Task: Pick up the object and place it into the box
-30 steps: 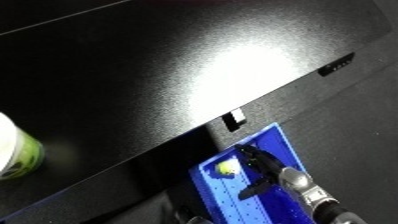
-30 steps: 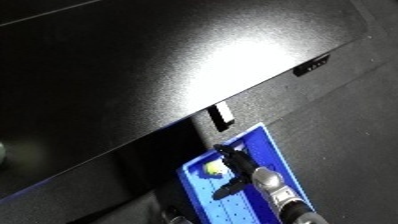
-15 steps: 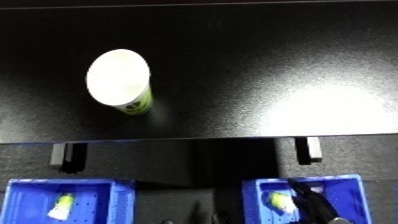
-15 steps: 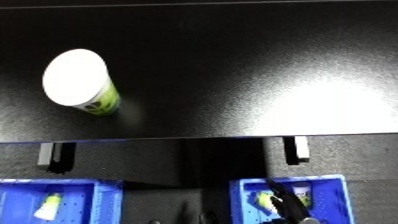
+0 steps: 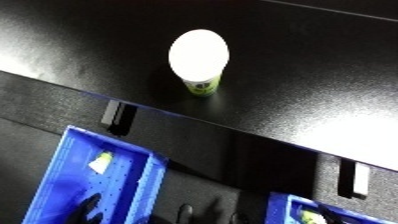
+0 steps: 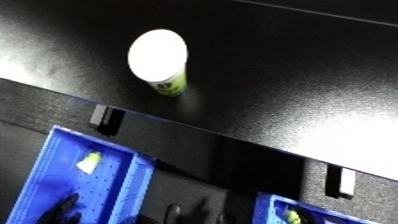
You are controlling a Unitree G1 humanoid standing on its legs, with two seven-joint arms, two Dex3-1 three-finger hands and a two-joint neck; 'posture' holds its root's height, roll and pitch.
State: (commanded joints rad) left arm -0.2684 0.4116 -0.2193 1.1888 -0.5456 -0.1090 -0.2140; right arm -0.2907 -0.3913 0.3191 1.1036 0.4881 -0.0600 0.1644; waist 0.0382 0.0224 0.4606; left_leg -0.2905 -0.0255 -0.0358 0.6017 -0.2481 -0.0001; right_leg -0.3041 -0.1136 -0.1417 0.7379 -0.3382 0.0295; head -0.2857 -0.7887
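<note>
A dark shape, possibly the robot's left hand (image 6: 62,211), is showing low inside the blue left bin (image 5: 55,175) at the bottom edge. It is too dim to tell whether it is open or closed, or holding anything. The right hand is showing in both views. Just beyond the shape, a small yellow-white item (image 5: 100,162) is lying in the same bin. Well off to its right, a corner of a second blue bin (image 6: 275,205) is peeking in, with a yellow-green item (image 5: 309,216) inside. Farther out, past the black table's front edge (image 5: 222,135), the cup (image 5: 200,60), with its white lid and green label, is standing upright on the tabletop, well apart from both bins.
</note>
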